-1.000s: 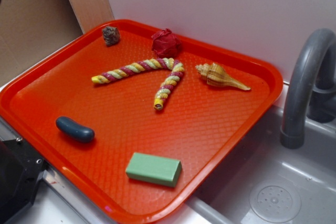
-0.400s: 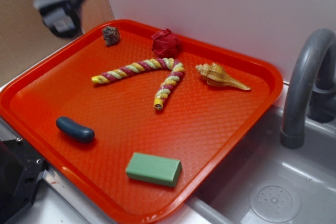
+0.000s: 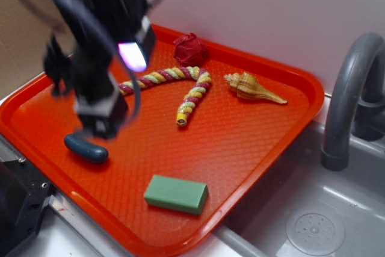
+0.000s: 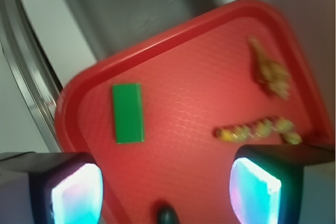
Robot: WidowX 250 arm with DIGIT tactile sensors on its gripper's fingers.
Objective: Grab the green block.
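Note:
The green block [image 3: 175,194], a pale mint bar, lies flat near the front edge of the orange tray [image 3: 252,142]. In the wrist view it [image 4: 128,113] sits ahead and to the left of the fingers. My gripper [image 3: 117,85] is blurred by motion and hangs above the left part of the tray, well apart from the block. Its jaws are wide open and empty [image 4: 165,192], with glowing pads [image 4: 77,195] on both sides. A dark teal bean-shaped object [image 3: 86,148] lies just below the gripper and shows between the fingers in the wrist view [image 4: 167,216].
A striped twisted rope [image 3: 180,85], a seashell [image 3: 251,87] and a red crumpled ball [image 3: 190,49] lie on the far half of the tray. A grey faucet [image 3: 349,100] and sink basin [image 3: 313,227] are to the right. A black box [image 3: 18,209] sits at the front left.
The arm has swept in from the upper left and down over the left side of the tray, now covering the small rock at the back. The objects have not moved.

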